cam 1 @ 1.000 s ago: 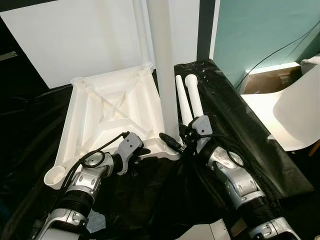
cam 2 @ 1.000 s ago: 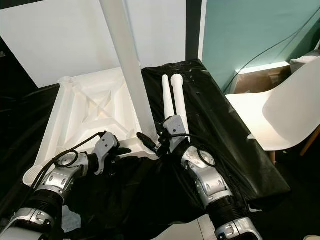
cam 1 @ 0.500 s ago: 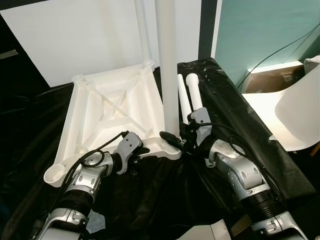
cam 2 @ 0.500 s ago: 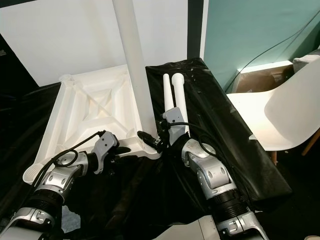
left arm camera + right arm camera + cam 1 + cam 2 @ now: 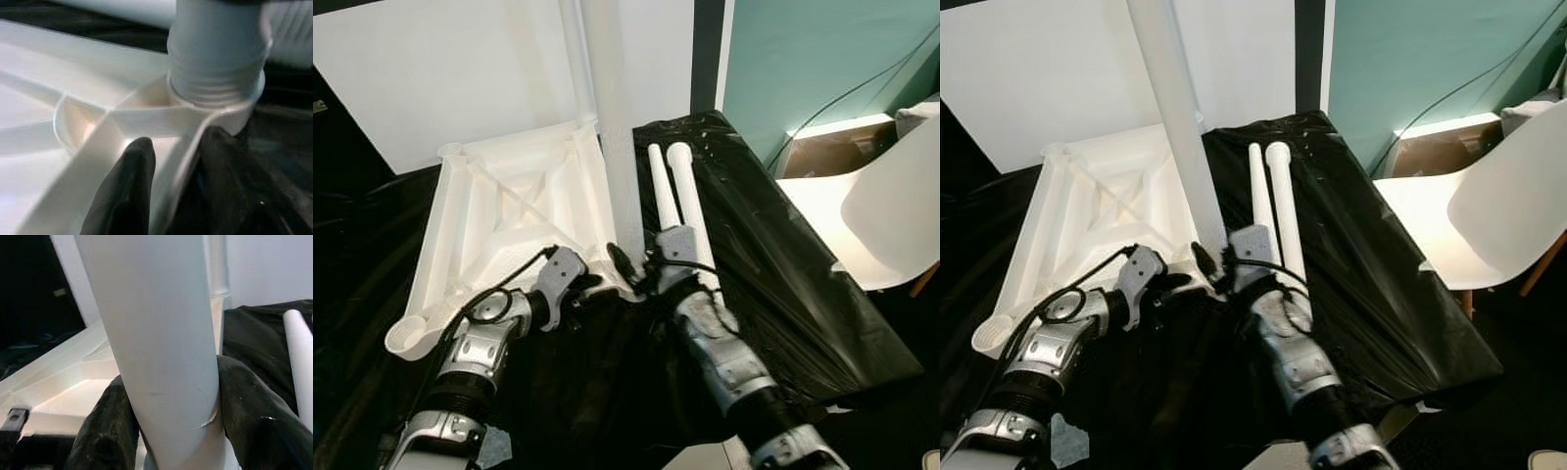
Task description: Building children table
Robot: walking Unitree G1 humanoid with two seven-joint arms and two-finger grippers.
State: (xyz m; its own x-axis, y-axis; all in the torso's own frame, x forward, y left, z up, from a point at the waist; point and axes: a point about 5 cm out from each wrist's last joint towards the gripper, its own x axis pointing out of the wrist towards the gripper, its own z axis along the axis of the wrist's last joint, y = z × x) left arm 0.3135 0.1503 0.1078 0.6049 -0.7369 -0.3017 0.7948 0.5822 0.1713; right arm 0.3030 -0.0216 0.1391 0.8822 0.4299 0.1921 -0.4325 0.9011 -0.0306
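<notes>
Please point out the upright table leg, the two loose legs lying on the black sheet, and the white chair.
upright table leg [image 5: 1175,137], right eye view, mid shaft.
two loose legs [image 5: 1278,211], right eye view, shaft of the right one.
white chair [image 5: 1508,220], right eye view, backrest.

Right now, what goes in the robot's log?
right gripper: shut on table leg | left gripper: gripping tabletop rib | spare legs: lying beside

1. We note a black plastic sheet [image 5: 773,264] spread over the work surface, filling the lower and middle frame, wrinkled and glossy.
2. White chair [image 5: 1474,211] at right edge, one wooden leg showing below the seat.
3. Teal wall [image 5: 803,54] upper right, a dark cable [image 5: 847,93] running across it.
4. White panel [image 5: 431,78] upper left.
</notes>
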